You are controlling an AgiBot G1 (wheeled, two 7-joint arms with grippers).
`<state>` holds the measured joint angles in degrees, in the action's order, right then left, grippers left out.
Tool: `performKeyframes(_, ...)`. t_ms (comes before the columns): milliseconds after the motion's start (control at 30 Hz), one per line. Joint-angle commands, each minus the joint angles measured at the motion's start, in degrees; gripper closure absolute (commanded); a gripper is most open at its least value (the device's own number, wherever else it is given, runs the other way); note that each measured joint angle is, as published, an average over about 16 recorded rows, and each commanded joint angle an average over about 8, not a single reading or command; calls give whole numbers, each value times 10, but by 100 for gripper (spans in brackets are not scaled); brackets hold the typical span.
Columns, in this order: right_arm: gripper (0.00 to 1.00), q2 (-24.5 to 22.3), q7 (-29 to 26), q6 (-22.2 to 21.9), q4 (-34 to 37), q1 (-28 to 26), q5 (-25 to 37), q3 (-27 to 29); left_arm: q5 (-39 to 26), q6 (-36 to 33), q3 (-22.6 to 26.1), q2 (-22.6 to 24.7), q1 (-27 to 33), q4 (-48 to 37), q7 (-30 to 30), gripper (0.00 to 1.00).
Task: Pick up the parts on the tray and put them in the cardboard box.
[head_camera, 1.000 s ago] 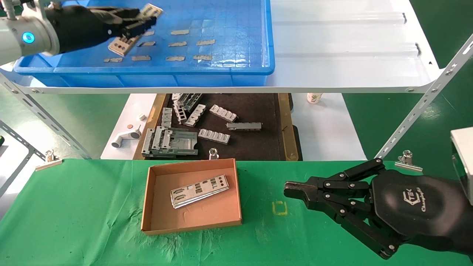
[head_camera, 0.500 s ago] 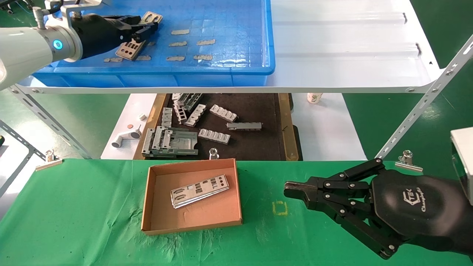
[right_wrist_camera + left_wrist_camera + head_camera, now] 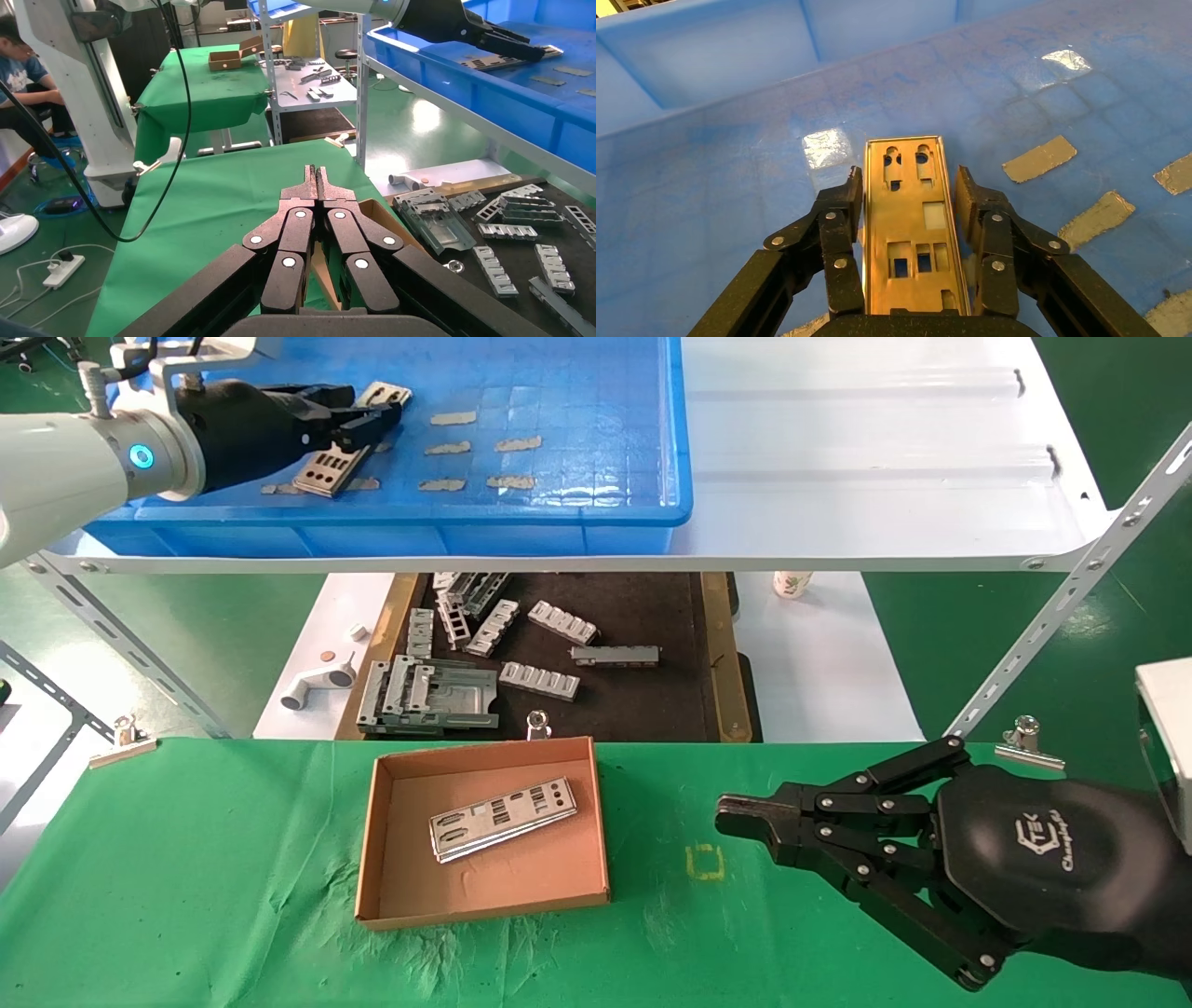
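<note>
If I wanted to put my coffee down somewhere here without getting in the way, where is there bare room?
Bare spots: the green cloth left of the cardboard box, and the strip between the box and the right gripper. The white shelf right of the blue tray is bare too. Crowded: the black tray of grey blocks, and the tray's left end, where the left gripper's open fingers are around a strip.

On the black body of the right gripper (image 3: 745, 822), parked low over the green cloth (image 3: 186, 896) at the near right, we read a white logo with the letters "TEK" and a slanted script line under it that looks like "Champlight", though we cannot be sure of every letter. We find no other readable text, number or label anywhere.
</note>
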<state>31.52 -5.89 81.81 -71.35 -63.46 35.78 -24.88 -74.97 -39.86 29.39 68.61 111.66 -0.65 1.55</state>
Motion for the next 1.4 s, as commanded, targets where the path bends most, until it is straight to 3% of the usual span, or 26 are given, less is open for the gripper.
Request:
performKeyframes(33, 100, 0, 0, 0, 0, 0, 0, 0, 0, -1, 0, 0, 0, 0, -2, 44)
performKeyframes(133, 100, 0, 0, 0, 0, 0, 0, 0, -1, -2, 1, -1, 0, 1, -3, 78)
performKeyframes(233, 100, 0, 0, 0, 0, 0, 0, 0, -1, -4, 1, -1, -1, 2, -4, 95)
performKeyframes(500, 100, 0, 0, 0, 0, 0, 0, 0, -3, -4, 2, -2, -2, 3, -7, 100)
performKeyframes(1067, 100, 0, 0, 0, 0, 0, 0, 0, 1, -14, 0, -8, 9, 14, -6, 100)
performKeyframes(1233, 100, 0, 0, 0, 0, 0, 0, 0, 7, -58, -4, -23, 22, 29, 5, 100)
performKeyframes(1400, 100, 0, 0, 0, 0, 0, 0, 0, 11, -156, -6, -49, 36, 52, 26, 100)
